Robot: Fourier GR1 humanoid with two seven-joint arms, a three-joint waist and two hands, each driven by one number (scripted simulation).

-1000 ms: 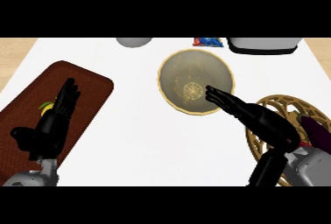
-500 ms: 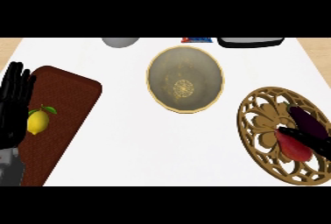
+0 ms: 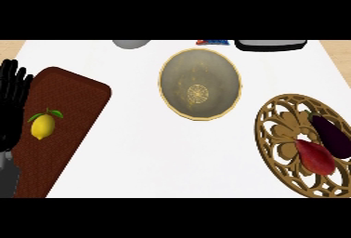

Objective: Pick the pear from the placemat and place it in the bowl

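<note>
Yellow, the pear [image 3: 42, 125] lies untouched on your brown placemat [image 3: 72, 100], left hand [image 3: 12, 100] just beside it with fingers straight, presumably poised to grasp, the gold-rimmed bowl [image 3: 170, 69] waiting further right; your right hand is out of view.

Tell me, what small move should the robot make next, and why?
Probably bring the left hand rightward and down over the yellow fruit on the brown placemat. The hand is open at the mat's left edge, the fruit lies untouched, and the bowl holds nothing. The right hand is out of view.
</note>
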